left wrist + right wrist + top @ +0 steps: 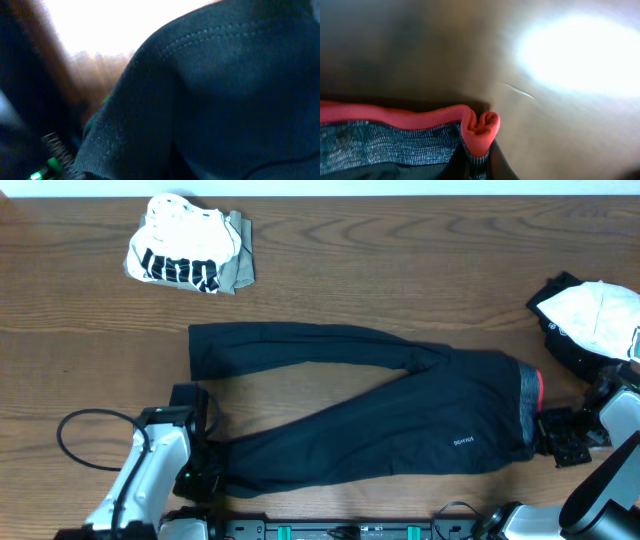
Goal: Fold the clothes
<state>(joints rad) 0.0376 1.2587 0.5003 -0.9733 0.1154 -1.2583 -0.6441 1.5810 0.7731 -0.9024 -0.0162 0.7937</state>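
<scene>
The long black trousers lie flat across the wooden table, legs to the left and the grey waistband with its red-orange edge to the right. My left gripper is at the cuff of the nearer leg. In the left wrist view the dark stitched hem fills the frame and hides the fingers. My right gripper is at the near corner of the waistband. In the right wrist view the red edge is bunched and pinched between my fingers, with grey band beside it.
A white black-printed top on an olive piece lies folded at the far left. A black-and-white garment is heaped at the right edge. A black cable loops beside the left arm.
</scene>
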